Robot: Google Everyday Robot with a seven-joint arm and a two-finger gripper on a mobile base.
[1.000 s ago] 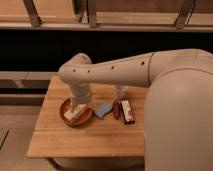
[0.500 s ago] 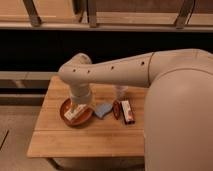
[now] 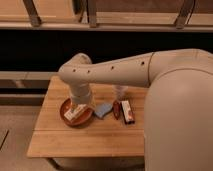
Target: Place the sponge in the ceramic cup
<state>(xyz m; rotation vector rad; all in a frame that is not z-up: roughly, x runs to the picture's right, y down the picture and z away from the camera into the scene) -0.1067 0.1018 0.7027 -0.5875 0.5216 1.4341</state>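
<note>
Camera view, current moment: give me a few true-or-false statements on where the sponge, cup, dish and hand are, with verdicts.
1. The sponge is inside the ceramic cup. False: it lies flat on the table, and the cup stands farther back, partly behind the arm.
2. The hand is above the red-brown dish. True.
3. The cream block lies on bare wood. False: it sits in the dish.
4. The sponge lies between the dish and the dark red packet. True.
5. The packet is at the picture's left end of the table. False: it is to the right of the sponge.
</note>
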